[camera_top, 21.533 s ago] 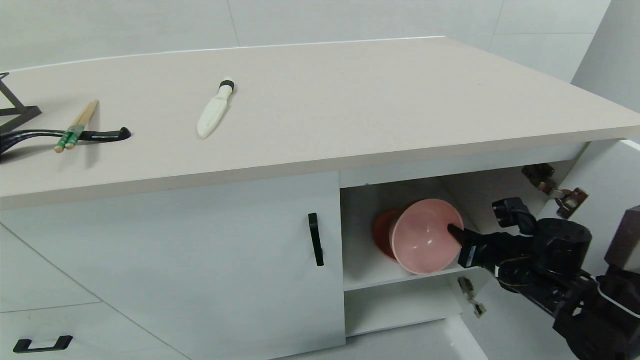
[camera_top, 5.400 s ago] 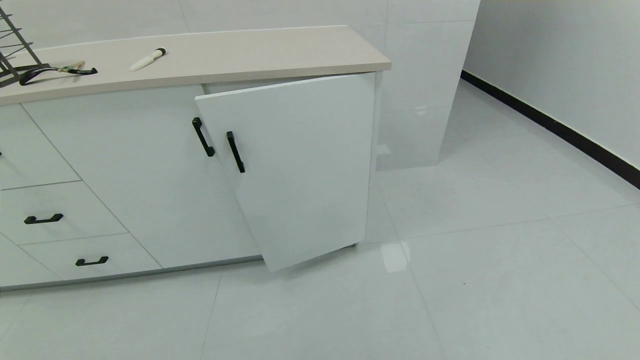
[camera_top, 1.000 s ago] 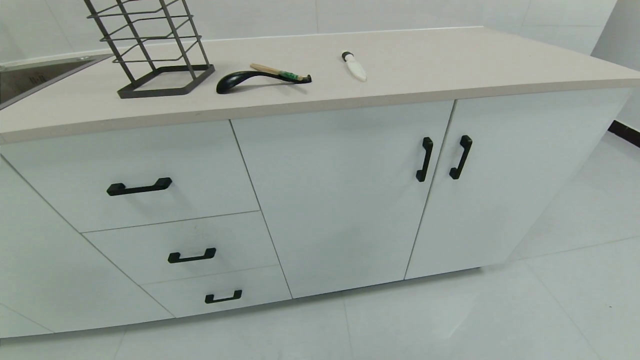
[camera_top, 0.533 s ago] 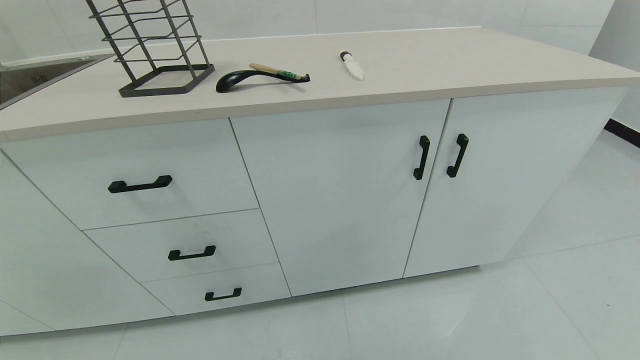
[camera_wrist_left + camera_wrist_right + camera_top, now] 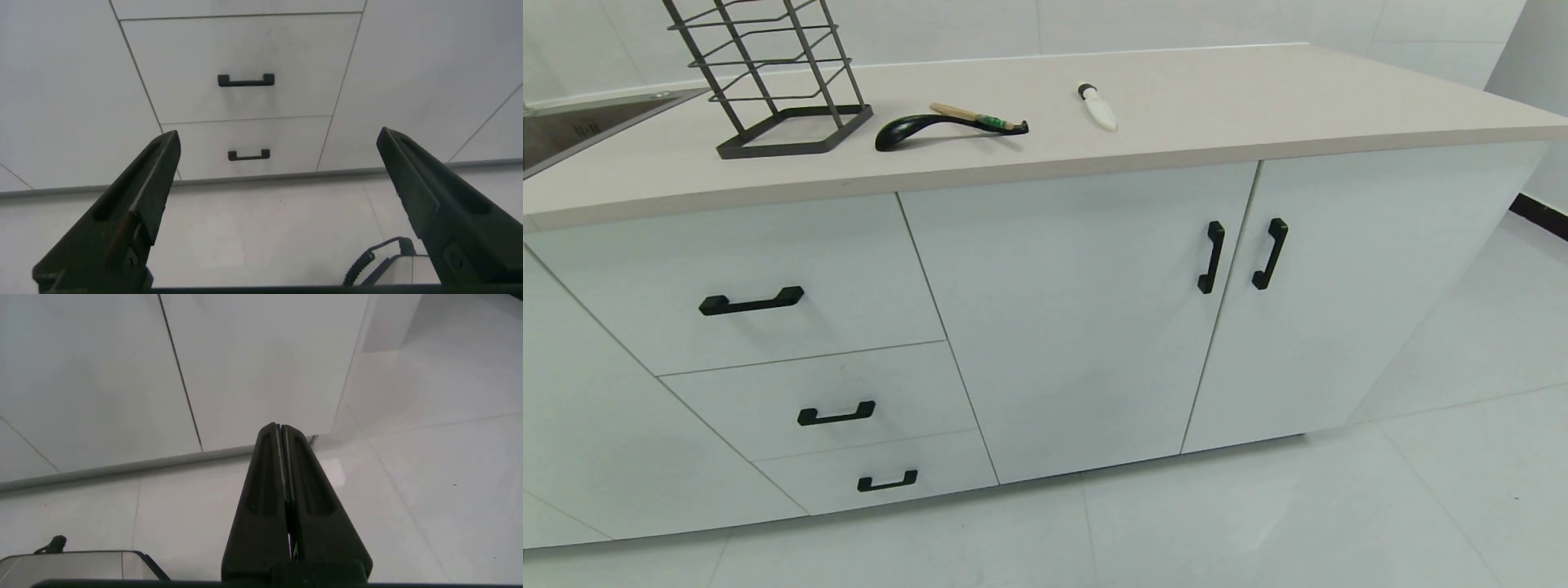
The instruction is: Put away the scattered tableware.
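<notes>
On the beige countertop (image 5: 1258, 98) lie a black ladle (image 5: 915, 129), a pair of wooden chopsticks (image 5: 976, 117) resting across its handle, and a white knife (image 5: 1099, 109) with a black handle further right. My left gripper (image 5: 278, 147) hangs low before the lower drawers (image 5: 245, 80), open with nothing between its fingers. Also low, my right gripper (image 5: 283, 441) points at the cabinet base and the floor, shut with nothing in it.
A black wire rack (image 5: 768, 73) stands at the counter's back left, beside a sink (image 5: 580, 122). Below are three drawers (image 5: 752, 300) with black handles and two closed cabinet doors (image 5: 1213, 257). Pale tiled floor (image 5: 1339, 506) spreads in front.
Since 21.5 s ago the pink bowl went into the right cabinet and that door closed. The head camera swung left to face the drawers. In the last second the picture barely shifts.
</notes>
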Controlling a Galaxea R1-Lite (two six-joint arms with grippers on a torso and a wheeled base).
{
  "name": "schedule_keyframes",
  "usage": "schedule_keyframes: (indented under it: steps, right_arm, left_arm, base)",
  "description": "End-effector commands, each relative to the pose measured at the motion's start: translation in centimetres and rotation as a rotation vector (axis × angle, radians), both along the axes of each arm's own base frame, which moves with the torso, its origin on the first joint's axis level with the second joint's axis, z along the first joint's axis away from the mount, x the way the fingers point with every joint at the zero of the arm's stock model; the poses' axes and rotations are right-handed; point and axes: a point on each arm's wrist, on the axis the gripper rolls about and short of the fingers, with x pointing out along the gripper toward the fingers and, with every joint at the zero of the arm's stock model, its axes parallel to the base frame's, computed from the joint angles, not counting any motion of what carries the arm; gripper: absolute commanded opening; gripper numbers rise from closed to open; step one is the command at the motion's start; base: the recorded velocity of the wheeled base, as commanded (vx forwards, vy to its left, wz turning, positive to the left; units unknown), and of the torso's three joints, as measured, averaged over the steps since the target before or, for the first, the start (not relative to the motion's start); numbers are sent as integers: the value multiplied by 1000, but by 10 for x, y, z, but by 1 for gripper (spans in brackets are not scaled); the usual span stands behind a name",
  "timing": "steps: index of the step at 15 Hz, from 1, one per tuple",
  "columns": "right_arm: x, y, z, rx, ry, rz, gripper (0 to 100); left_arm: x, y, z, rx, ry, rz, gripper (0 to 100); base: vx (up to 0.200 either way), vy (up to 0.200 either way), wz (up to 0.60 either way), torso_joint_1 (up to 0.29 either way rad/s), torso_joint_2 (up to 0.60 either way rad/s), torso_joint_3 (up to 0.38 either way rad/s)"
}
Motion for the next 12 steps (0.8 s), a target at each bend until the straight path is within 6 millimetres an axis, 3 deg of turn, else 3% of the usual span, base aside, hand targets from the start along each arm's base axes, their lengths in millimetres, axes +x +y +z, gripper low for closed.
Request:
schedule_keyframes:
  steps: [1,7,10,12]
  right_arm:
    - [0,0,0,-2,4,0,0]
    - [0,0,0,-2,4,0,0]
    - [0,0,0,-2,4,0,0]
    - [0,0,0,0,4,0,0]
  left_arm:
    - [0,0,0,-1,0,1,100]
    - [0,0,0,-1,0,1,100]
    - [0,0,0,-1,0,1,100]
    - [0,0,0,-4,-2,1,100]
  base:
    - [0,0,600,2,2,2]
    - [0,0,600,2,2,4]
    - [0,0,0,0,0,0]
    - [0,200,0,5,5,2]
